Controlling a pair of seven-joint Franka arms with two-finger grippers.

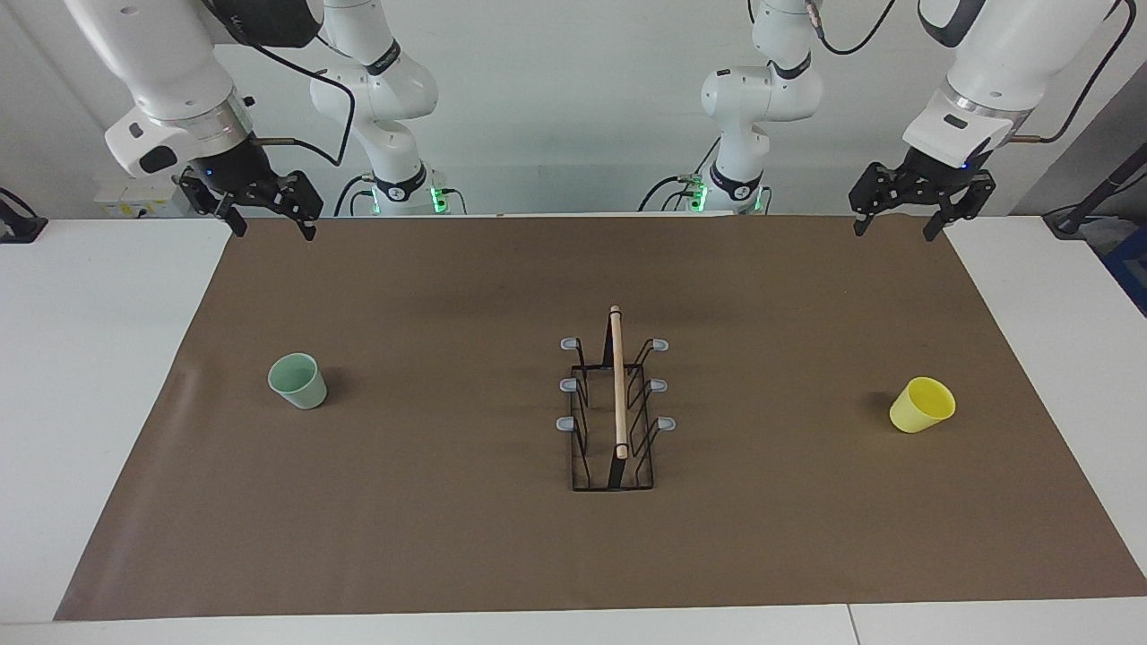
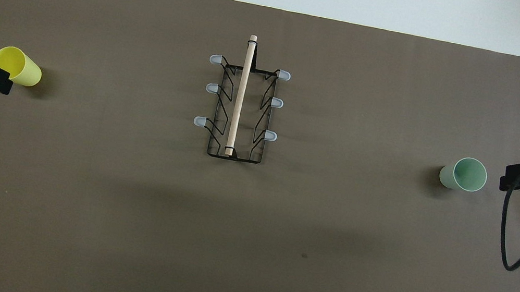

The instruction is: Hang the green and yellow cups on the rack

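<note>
the narrow black wire rack [image 1: 615,403] stands mid-worktop, pale mint green plastic cup [image 1: 298,381] at nine o'clock and bright yellow plastic cup [image 1: 923,404] at three, one cup per arm, while left gripper [image 1: 896,226] and right gripper [image 1: 274,226] hang raised with jaws wide and empty.

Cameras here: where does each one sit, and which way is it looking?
Facing view: high across the table, looking at both robots; arms show in part, left gripper and right gripper raised, fingers open.
Overhead view: above the robots' end, looking steeply down; only gripper tips show.
Shared: rack, green cup, yellow cup, brown mat, turned half around.
</note>
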